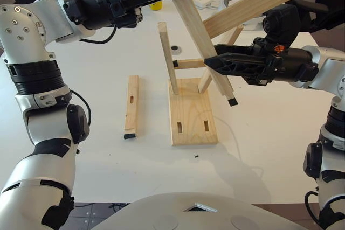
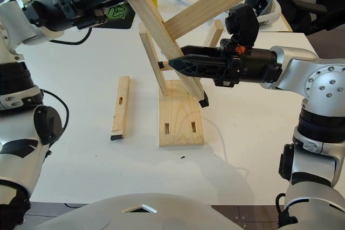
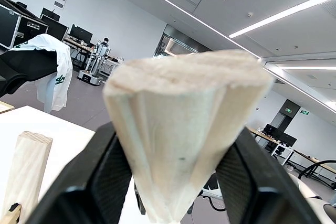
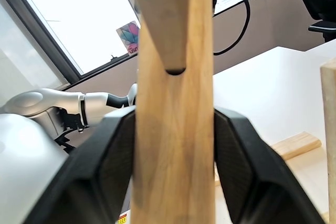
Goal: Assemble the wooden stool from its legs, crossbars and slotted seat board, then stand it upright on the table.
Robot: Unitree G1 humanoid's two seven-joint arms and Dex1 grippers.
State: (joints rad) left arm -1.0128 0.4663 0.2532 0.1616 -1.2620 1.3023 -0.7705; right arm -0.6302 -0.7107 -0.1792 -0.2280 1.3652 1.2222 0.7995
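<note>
Stool leg [image 1: 190, 12], slanting above the seat board [image 1: 193, 119], looks stiff and light, clenched near its top by the left gripper [image 3: 176, 171] and lower down by the right gripper [image 1: 211, 62], both good holds.

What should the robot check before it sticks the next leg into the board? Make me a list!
1. Left gripper clamped on the held leg: ok.
2. Right gripper clamped on that leg too: ok.
3. Seat board lying flat with two slots free: ok.
4. Held leg lined up over a free slot: not ok, it is tilted, its black tip off the board's right side.
5. Spare leg out of the way, left of the board: ok.
6. Fitted legs pushed fully in: cannot tell.
</note>
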